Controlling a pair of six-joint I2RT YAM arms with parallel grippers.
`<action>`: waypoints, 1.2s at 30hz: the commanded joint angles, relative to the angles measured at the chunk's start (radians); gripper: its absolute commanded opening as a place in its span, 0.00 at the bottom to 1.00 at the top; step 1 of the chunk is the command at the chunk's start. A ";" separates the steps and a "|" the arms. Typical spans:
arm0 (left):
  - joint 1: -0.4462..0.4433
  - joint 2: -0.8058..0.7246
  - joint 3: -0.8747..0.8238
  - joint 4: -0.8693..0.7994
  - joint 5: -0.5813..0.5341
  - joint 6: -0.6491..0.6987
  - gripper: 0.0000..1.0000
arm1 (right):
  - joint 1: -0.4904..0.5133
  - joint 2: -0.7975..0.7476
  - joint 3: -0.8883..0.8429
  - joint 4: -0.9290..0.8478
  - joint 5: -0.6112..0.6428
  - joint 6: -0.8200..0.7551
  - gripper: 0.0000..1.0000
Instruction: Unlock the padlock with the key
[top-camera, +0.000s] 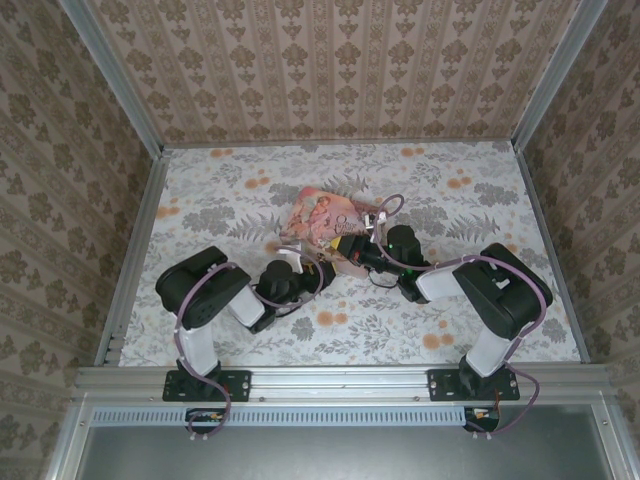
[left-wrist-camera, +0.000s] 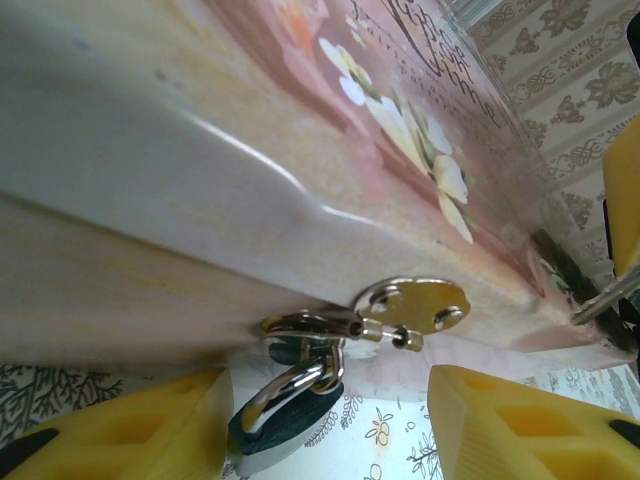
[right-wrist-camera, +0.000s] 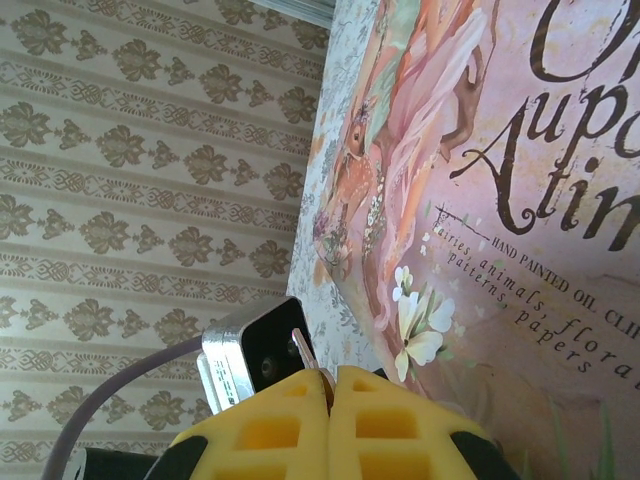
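Teal-dark metal: one padlock (left-wrist-camera: 285, 425) hung at the one tin's (left-wrist-camera: 300, 120) lower edge, between the spread fingers of my left gripper (left-wrist-camera: 325, 400). My right gripper (right-wrist-camera: 330, 385) pinched the single key (right-wrist-camera: 302, 350) beside the tin, well above the table (top-camera: 340, 335).

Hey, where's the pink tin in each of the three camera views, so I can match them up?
Top external: the tin sits near the centre of the picture, a little above the middle.
Left wrist: the tin spans the upper frame seen edge-on, with its hasp at the lower edge.
Right wrist: the tin takes the right half, lid lettering readable.
Shared landmark: the white flowers printed on the lid, in both wrist views.
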 joint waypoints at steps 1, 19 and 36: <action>0.005 0.029 0.013 0.017 0.032 0.015 0.55 | -0.004 0.052 -0.023 -0.087 0.000 0.009 0.00; 0.011 0.043 0.021 0.016 0.028 0.017 0.37 | -0.009 0.051 -0.038 -0.075 -0.002 0.010 0.00; 0.027 0.028 0.041 0.016 0.040 -0.003 0.20 | -0.015 0.055 -0.044 -0.065 -0.010 0.014 0.00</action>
